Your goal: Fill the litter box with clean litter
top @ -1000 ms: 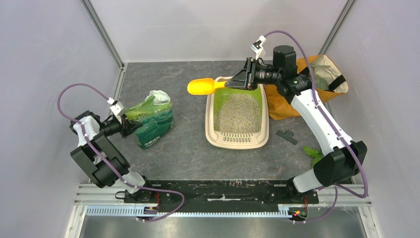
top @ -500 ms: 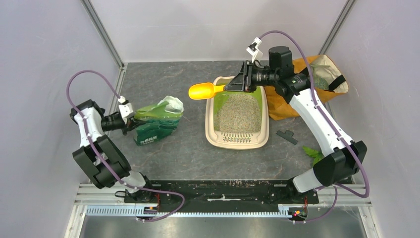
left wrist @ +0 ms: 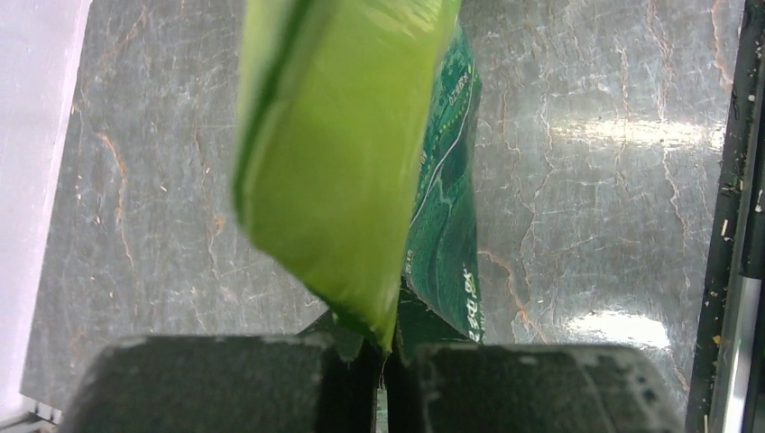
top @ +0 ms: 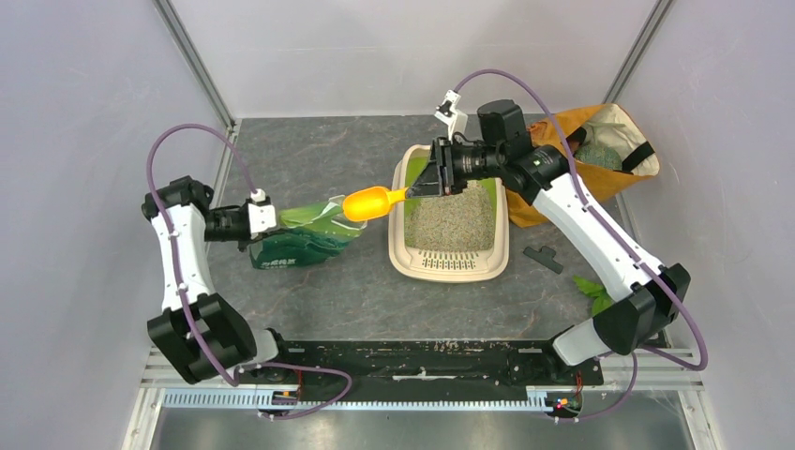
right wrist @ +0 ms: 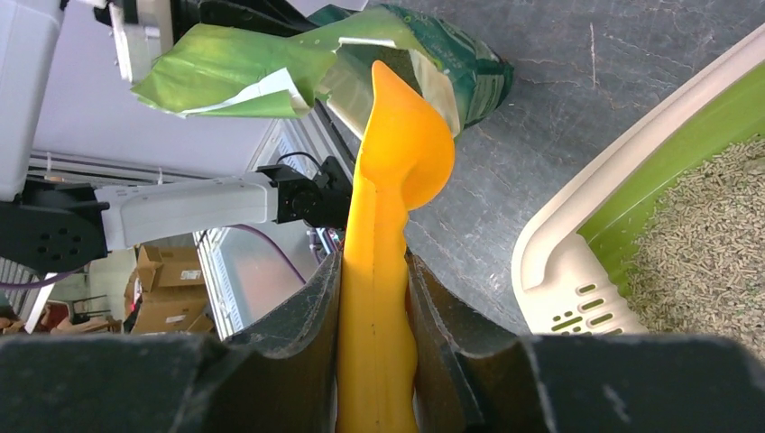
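Observation:
The litter box stands mid-table, beige-rimmed and lime-green inside, its slotted grate at the near end; it also shows in the right wrist view. Pale grey-beige clean litter covers its floor and shows in the right wrist view. My right gripper is shut on the handle of an orange scoop, whose bowl sits at the open mouth of the green litter bag. My left gripper is shut on the bag's edge and holds it up.
An orange fabric bag lies at the back right behind the right arm. A dark clip and a green scrap lie right of the box. Enclosure walls stand on three sides.
My right gripper has carried the scoop left and down from above the box's far corner to the bag's mouth. My left arm has extended and tilted the bag rightward.

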### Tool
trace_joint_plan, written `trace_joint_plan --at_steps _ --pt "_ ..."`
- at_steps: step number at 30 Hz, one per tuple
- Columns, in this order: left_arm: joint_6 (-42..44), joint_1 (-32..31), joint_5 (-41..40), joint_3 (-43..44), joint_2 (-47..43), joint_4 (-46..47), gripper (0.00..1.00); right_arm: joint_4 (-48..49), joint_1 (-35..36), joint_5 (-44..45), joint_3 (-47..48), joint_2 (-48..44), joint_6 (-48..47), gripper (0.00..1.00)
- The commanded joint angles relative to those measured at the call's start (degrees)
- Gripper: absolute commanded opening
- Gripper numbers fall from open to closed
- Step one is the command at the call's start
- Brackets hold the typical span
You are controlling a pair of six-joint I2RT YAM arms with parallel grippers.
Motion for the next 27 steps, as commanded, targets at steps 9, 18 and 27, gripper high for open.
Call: trace_joint_plan --at_steps 9,18,27 --pt "-0.74 -6.10 -0.04 1.03 -7.63 3.85 0.02 -4.07 5.85 10.30 6.89 7.29 -0.49 0.00" --pt "-12.75 -10.55 -1.14 -0.54 -14.10 13.07 0.02 -5.18 10.45 14.96 10.13 14.35 5.93 0.00" --pt "-16.85 -13.17 -1.80 -6.83 -19.83 18.09 0.02 -6.41 13.40 18.54 12.86 21.80 11.12 0.00"
